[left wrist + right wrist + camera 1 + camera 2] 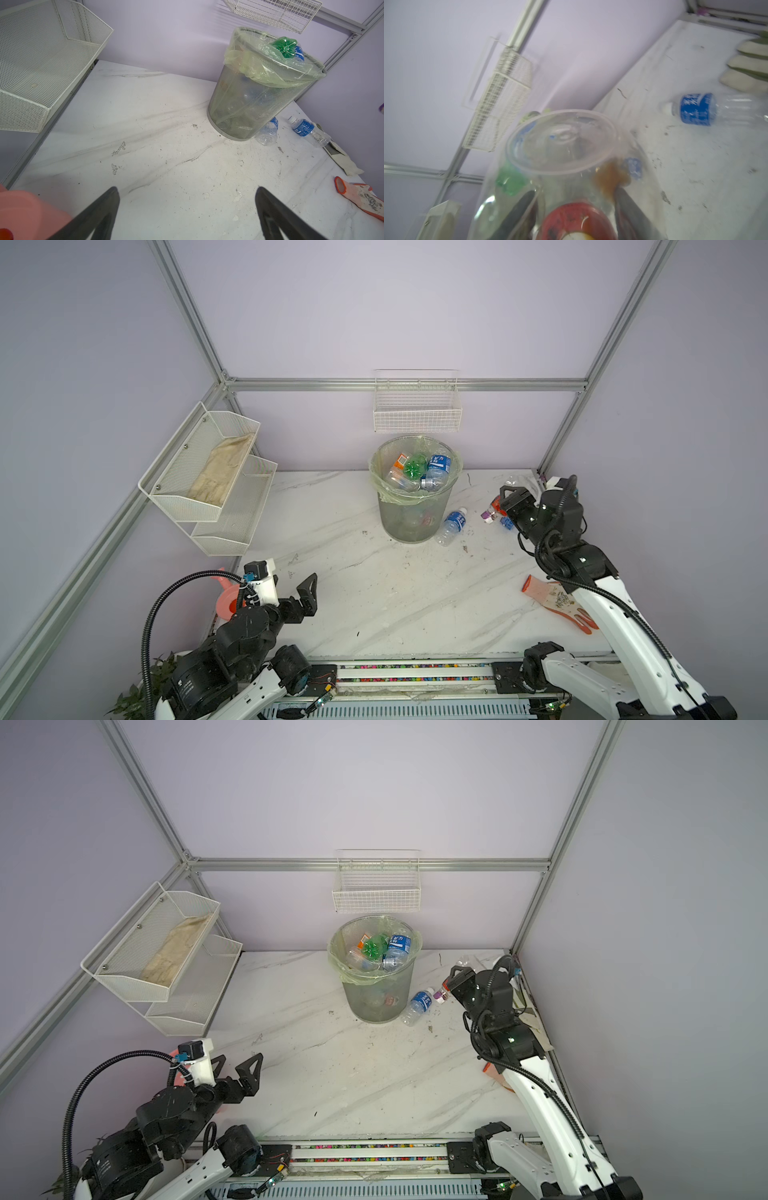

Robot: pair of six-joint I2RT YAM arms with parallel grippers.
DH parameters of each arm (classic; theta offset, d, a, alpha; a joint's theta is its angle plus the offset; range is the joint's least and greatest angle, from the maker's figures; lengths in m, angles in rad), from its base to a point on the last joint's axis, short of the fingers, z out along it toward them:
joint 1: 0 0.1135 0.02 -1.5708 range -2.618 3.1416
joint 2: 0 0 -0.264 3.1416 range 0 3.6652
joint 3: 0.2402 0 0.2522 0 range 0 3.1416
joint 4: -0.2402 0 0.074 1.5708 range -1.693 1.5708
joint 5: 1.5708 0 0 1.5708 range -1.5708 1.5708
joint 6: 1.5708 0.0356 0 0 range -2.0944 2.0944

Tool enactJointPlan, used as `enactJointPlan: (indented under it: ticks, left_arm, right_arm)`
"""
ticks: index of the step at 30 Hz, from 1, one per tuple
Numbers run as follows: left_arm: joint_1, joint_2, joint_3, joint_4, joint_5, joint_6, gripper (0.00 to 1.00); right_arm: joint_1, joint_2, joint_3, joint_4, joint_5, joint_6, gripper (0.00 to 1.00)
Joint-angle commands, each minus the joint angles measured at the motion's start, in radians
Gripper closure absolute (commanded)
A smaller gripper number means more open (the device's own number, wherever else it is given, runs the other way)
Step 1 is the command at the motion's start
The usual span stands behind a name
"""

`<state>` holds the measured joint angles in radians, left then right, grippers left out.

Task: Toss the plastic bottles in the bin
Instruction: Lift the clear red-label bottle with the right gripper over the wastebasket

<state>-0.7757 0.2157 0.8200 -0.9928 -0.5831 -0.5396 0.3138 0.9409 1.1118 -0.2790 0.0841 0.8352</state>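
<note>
While half-closed right jaws pinch the red-label bottle (577, 220), lift it above the bin (405, 518) rim before releasing; left jaws gape empty.

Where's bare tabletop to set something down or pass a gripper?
Free: the wide middle between the left gripper, the bin and the orange glove; also the strip between the two-tier rack and the bin. Crowded: right of the bin, where a blue-label bottle lies at its base beside the right gripper clamping a red-label bottle.
</note>
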Motion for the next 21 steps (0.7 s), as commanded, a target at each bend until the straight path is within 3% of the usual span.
enactJointPlan:
  ticks: [1,6,16,21]
  left_arm:
    - [-0.004,0.021,-0.027,0.019,0.005,-0.003,0.00]
    - [-0.004,0.044,-0.023,0.019,0.010,-0.002,0.00]
    - [-0.005,0.066,-0.021,0.020,0.011,-0.001,0.00]
    - [-0.005,0.069,-0.022,0.019,0.009,-0.002,0.00]
  right_arm:
    - [0.015,-0.011,0.093,0.138,-0.159,-0.141,0.77]
    - [0.038,0.040,0.232,0.220,-0.306,-0.182,1.00]
    - [0.144,0.166,0.432,0.212,-0.284,-0.258,1.00]
    - [0.309,0.269,0.535,0.168,-0.163,-0.358,1.00]
